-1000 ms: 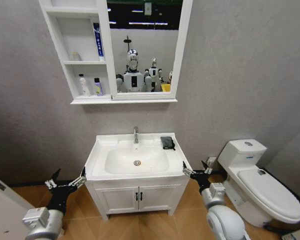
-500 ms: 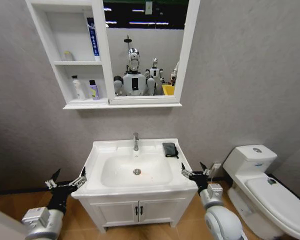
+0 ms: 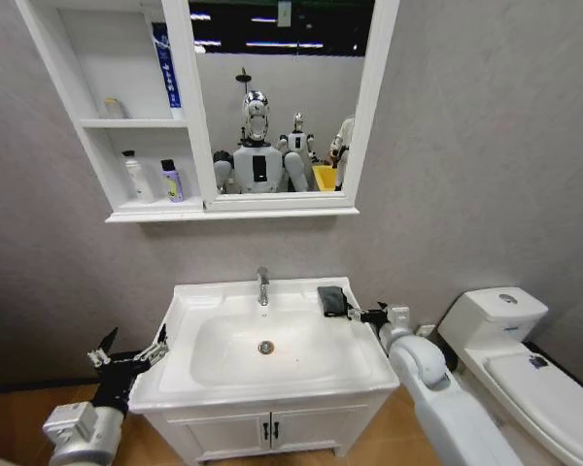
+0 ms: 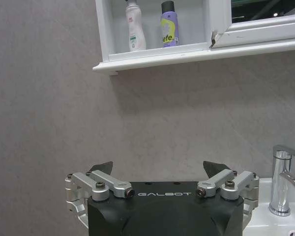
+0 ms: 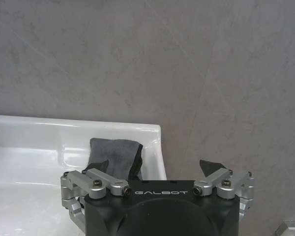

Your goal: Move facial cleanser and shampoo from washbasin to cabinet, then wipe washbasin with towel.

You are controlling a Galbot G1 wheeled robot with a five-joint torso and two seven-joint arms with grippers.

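My right arm hides most of my right pincer [image 3: 366, 314] from my head camera. The small dark grey bunched towel [image 3: 331, 300] lies on the white ceramic washbasin [image 3: 214, 374] rim at its two o'clock corner, just beside that pincer and ahead of its spread fingers [image 5: 100, 167], untouched. My right arm reaches forward along the basin's side. My left pincer [image 3: 129, 354] hangs wide apart at the basin's eight o'clock.
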